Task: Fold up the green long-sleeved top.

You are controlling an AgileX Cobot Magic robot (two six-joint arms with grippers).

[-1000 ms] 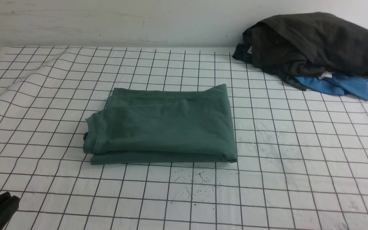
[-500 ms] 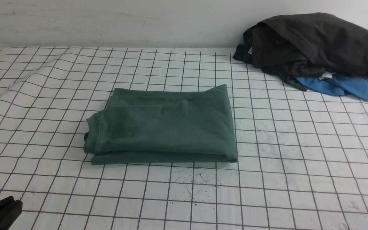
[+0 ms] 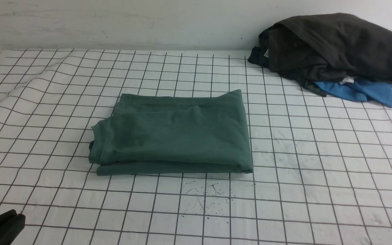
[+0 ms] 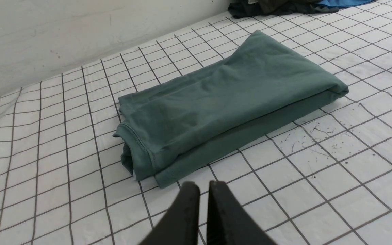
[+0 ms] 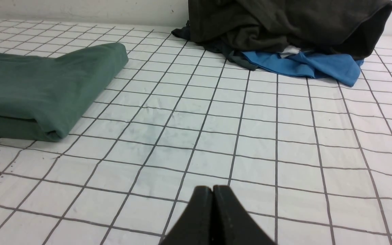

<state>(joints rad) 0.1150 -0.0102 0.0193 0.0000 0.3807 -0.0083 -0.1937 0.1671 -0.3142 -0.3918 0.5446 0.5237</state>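
Observation:
The green long-sleeved top [image 3: 172, 132] lies folded into a neat rectangle in the middle of the gridded table cloth, its collar edge towards the left. It also shows in the left wrist view [image 4: 223, 98] and the right wrist view [image 5: 39, 85]. My left gripper [image 3: 19, 215] sits at the near left corner, apart from the top, empty, its jaws together but for a thin slit [image 4: 203, 185]. My right gripper [image 5: 213, 189] is shut and empty over bare cloth to the right of the top; it is out of the front view.
A heap of dark grey-brown garments [image 3: 335, 44] with a bright blue garment [image 3: 362, 92] under it lies at the back right by the wall. The white gridded cloth [image 3: 29, 88] is rumpled at the back left. Ink specks [image 3: 209, 194] mark the cloth in front of the top.
My left gripper has moved a little to the right and towards the near edge. The top and the heap have not moved.

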